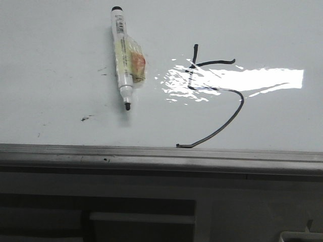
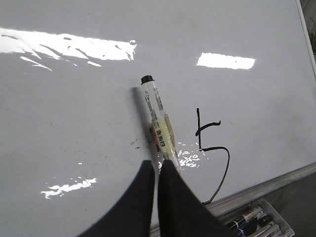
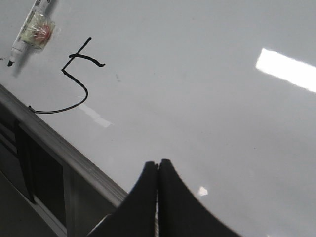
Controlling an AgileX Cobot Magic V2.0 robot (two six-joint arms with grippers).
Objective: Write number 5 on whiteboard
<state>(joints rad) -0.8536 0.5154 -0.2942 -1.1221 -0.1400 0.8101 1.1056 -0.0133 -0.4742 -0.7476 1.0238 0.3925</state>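
— On the whiteboard, where's the number 5?
— Finished, right of the uncapped marker, tail at the frame.
— Grippers?
— Left gripper closed, empty, beside the marker's tip, nearer; marker's length runs away from it. Right gripper closed, well apart.

Glossy white whiteboard with grey frame, thin black number 5, beside it a white marker with black cap and tip, yellowish wrap with a red patch, black claws
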